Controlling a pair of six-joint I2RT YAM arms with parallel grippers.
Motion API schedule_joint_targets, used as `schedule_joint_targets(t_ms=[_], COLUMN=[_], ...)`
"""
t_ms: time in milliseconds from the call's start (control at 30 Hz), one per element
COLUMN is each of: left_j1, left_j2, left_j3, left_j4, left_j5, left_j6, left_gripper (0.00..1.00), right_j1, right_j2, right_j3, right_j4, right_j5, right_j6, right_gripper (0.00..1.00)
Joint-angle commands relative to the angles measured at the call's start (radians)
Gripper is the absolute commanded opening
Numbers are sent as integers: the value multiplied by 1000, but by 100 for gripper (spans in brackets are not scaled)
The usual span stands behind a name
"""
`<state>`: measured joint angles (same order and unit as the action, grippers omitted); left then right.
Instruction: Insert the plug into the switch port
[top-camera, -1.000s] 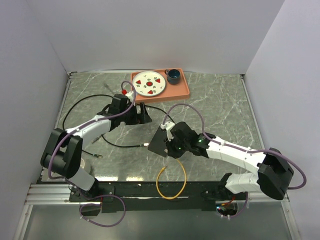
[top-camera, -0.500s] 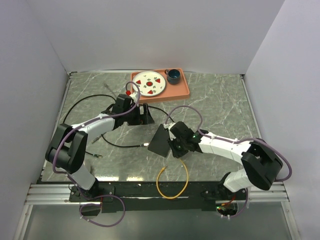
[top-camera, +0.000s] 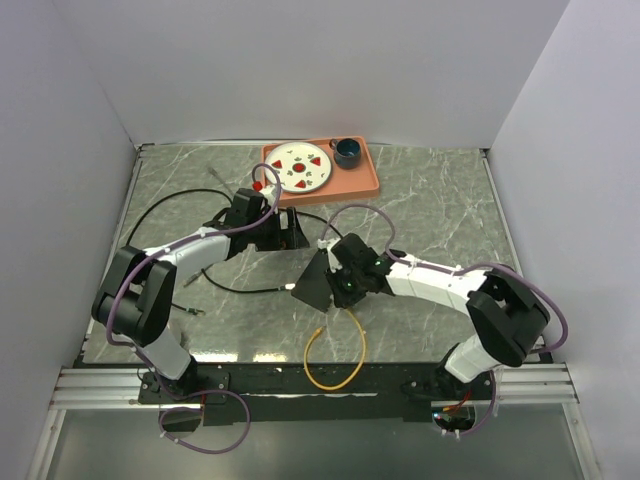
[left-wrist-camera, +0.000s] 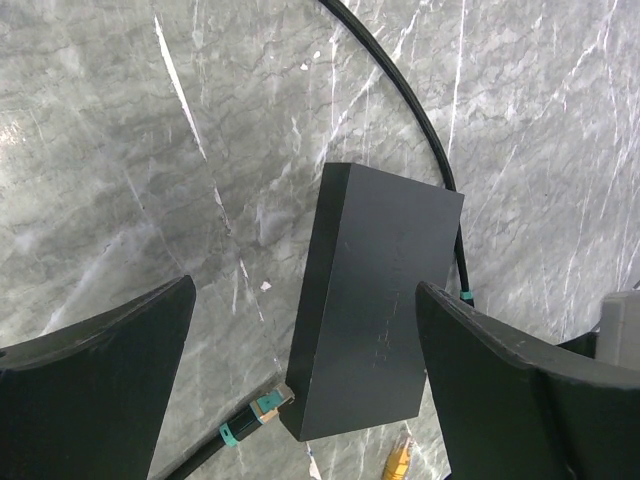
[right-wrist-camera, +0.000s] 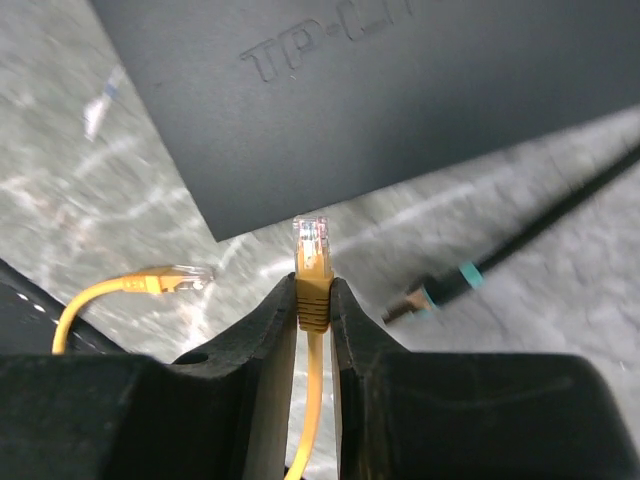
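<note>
Gripping the clear-tipped yellow plug (right-wrist-camera: 311, 258), the right jaws hold it right beside the matte-black switch (right-wrist-camera: 400, 100) at 12 o'clock. Above, the left jaws gape empty.

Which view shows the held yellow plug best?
Right wrist: the yellow plug sits sharp in the right gripper, tip near the black switch. Top external hides it under that gripper; left wrist shows only a yellow sliver.

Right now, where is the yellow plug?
In the right wrist view, the yellow plug sits pinched in the right hand, its tip near the edge of the black switch box.
</note>
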<state>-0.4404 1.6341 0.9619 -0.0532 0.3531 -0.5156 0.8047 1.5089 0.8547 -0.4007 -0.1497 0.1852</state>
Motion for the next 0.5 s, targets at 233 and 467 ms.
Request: schedule_joint_targets(t_ms=[233, 467], left_j1=[35, 48], left_j2=[-75, -97], left_j3=[-38, -48], left_j4=[46, 27], left_j5=[30, 1], left_j6=[5, 22], left_gripper=[98, 98], right_j1=[34, 51], right_j2=[86, 13], right_j3=[66, 15], right_j4=[91, 195], right_j5=[-64, -105], right_j6=[7, -21], right_gripper=[0, 0])
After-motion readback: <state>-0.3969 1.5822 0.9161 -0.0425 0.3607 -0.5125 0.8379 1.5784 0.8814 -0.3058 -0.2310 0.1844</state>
